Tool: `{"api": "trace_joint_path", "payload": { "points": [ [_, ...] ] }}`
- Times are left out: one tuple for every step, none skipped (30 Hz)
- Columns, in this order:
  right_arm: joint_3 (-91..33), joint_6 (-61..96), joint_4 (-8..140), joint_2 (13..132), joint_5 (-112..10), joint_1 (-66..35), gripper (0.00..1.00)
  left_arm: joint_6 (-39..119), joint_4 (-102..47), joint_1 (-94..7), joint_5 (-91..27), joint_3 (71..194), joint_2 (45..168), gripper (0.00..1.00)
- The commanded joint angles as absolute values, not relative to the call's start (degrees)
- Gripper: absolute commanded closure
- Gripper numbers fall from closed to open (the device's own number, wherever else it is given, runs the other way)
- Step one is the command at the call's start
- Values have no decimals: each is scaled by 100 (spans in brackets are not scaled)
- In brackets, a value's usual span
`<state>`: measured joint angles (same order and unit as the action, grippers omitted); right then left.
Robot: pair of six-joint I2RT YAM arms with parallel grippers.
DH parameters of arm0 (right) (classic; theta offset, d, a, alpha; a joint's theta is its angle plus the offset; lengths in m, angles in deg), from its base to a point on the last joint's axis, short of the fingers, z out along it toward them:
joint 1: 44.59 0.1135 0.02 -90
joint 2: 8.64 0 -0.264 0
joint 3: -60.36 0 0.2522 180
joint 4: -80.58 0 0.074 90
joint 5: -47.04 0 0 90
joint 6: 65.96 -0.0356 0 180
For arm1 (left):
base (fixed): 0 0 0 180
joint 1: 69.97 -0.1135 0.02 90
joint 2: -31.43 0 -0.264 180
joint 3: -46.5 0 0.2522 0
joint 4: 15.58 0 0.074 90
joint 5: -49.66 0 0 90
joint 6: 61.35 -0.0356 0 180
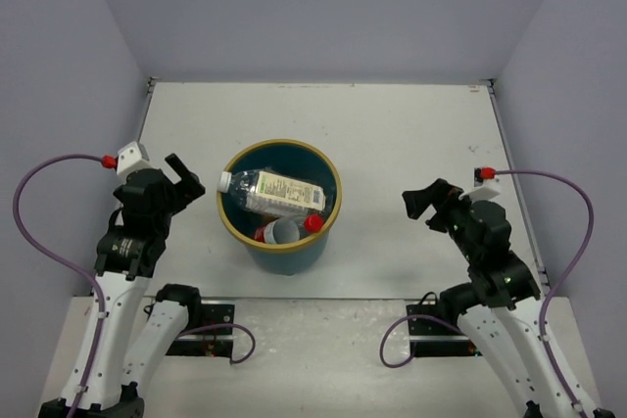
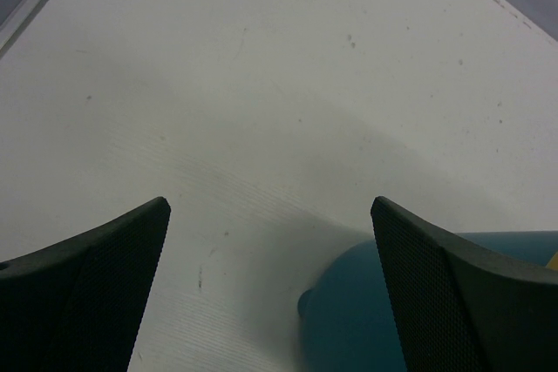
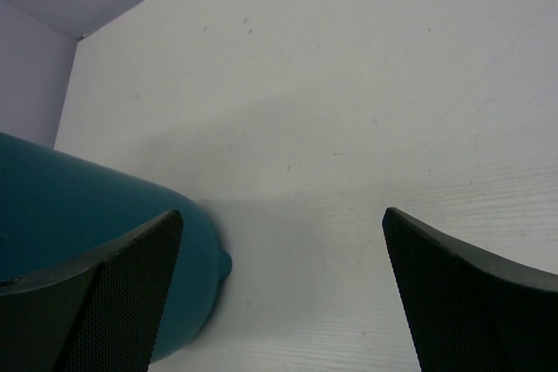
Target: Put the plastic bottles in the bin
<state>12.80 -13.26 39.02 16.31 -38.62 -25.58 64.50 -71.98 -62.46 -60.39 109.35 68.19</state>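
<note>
**Q:** Left gripper (image 1: 186, 181), left of centre: in what state?
**A:** Released. Its two dark fingers stand wide apart, with only bare table (image 1: 411, 134) between them (the wrist view confirms this). It hovers near the left side of the bin (image 1: 279, 143) without touching it. The bin's teal wall and a small side lug show at the lower right of the left wrist view.

**Q:** And the right gripper (image 1: 424, 209)?
**A:** Likewise released, fingers spread, nothing held. It sits to the right of the bin, with a stretch of white table between them. In its wrist view the teal wall curves in from the lower left, partly behind the left finger.

**Q:** Where are the plastic bottles (image 1: 284, 232)?
**A:** Inside the bin. A clear bottle (image 1: 279, 193) with a white cap and a white-green label lies on its side across the top of the heap, cap towards the left rim. Below it, at the near side, a red cap (image 1: 313, 223) and some red label show. How many bottles lie underneath cannot be told.

**Q:** The bin itself?
**A:** Upright near the table's middle, tan-yellow rim uppermost, between the two arms.
</note>
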Motion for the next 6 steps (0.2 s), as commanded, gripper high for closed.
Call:
{"api": "trace_joint_path", "payload": {
  "points": [
    [1376,-1352,4043,1340,-3470,-2569,1,6648,-6939,-6276,-5783,10774,6821,0],
    [1382,-1321,3995,1318,-3464,-2569,1,6654,-6886,-6276,-5723,10729,6827,0],
    [1382,-1274,3958,1288,-3441,-2569,1,6660,-6826,-6276,-5680,10687,6833,0],
    [1382,-1224,3938,1254,-3413,-2569,1,6672,-6794,-6276,-5653,10665,6834,0],
    [1382,-1195,3927,1223,-3395,-2569,1,6679,-6752,-6276,-5639,10636,6839,0],
    [1378,-1187,3927,1202,-3386,-2569,1,6683,-6722,-6276,-5630,10606,6847,0]
  ]
}}
